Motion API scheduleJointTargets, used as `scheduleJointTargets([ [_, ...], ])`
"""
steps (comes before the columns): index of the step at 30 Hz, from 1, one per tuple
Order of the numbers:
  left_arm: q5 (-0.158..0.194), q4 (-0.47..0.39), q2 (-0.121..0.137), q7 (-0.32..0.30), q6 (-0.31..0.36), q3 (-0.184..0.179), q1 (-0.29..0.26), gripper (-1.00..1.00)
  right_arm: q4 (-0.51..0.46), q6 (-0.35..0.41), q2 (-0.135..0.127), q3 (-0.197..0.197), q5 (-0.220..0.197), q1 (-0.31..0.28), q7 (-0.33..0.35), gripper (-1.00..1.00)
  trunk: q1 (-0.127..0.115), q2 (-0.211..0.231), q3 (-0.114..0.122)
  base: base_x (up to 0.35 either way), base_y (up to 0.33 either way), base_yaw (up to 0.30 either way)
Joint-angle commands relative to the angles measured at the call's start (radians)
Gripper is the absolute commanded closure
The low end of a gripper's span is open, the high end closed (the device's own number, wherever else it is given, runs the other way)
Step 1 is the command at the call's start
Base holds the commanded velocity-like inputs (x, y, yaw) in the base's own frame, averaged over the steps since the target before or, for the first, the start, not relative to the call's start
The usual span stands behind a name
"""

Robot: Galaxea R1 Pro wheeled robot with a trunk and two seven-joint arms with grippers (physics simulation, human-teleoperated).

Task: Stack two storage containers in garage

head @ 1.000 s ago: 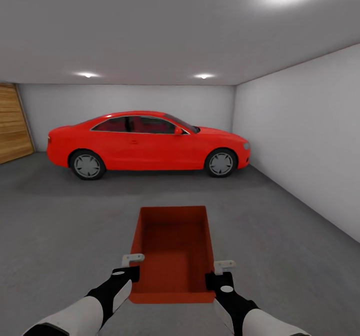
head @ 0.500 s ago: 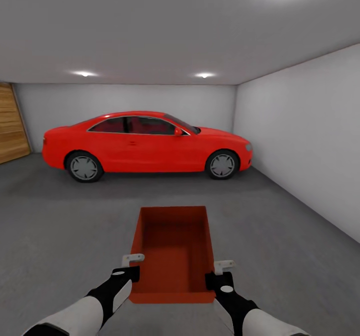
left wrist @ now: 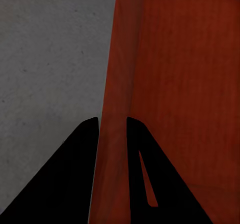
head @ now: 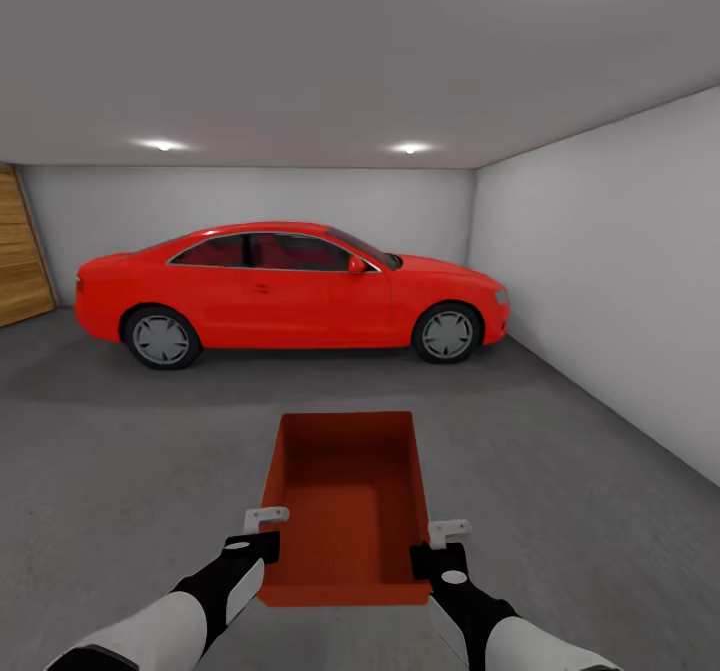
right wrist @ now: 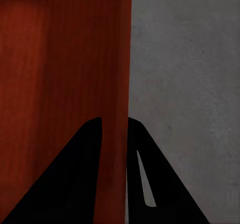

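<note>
- Hanging above the dark grey speckled garage floor point(head: 120, 471), the lidless orange-red rectangular storage container point(head: 345, 501) is being carried between both arms.
- The left gripper point(left wrist: 112, 126) is pinching its left wall.
- The right gripper point(right wrist: 115, 126) is pinching its right wall.
- A glossy red coupe car point(head: 290, 286) is standing ahead by the white back wall point(head: 250, 201).

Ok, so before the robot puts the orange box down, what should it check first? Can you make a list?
1. Left gripper pinching the storage container wall: ok, a finger on each side.
2. Right gripper pinching the opposite wall: ok, same.
3. Container level and empty: ok.
4. In the garage, over the grey floor: ok.
5. Floor ahead free up to the red car: ok, the car is parked well beyond.
6. Where the second container is, for stacking: cannot tell.
</note>
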Motion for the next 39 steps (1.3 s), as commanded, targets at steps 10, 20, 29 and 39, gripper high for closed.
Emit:
scheduleJointTargets([
  [10,-0.019,-0.005,0.015,0.016,-0.034,0.026,-0.001,1.0,0.002,0.0,0.001,-0.017,-0.01,0.0,0.0,1.0,0.001,-0.001,0.0,0.322,0.0,0.0],
  [20,-0.019,-0.005,0.015,0.013,-0.034,0.026,-0.001,1.0,0.002,0.0,0.0,-0.018,-0.01,0.0,0.0,1.0,0.001,-0.001,0.0,0.322,0.0,0.0],
  [29,-0.019,-0.005,0.015,0.013,-0.034,0.026,-0.001,1.0,0.002,0.001,-0.001,-0.017,-0.01,0.0,0.0,1.0,0.001,-0.001,0.0,0.322,0.0,-0.012],
  [39,-0.019,-0.005,0.015,0.011,-0.034,0.026,-0.001,1.0,0.002,0.002,0.0,-0.017,-0.01,0.0,-0.002,1.0,0.001,-0.001,0.0,0.322,0.0,-0.217],
])
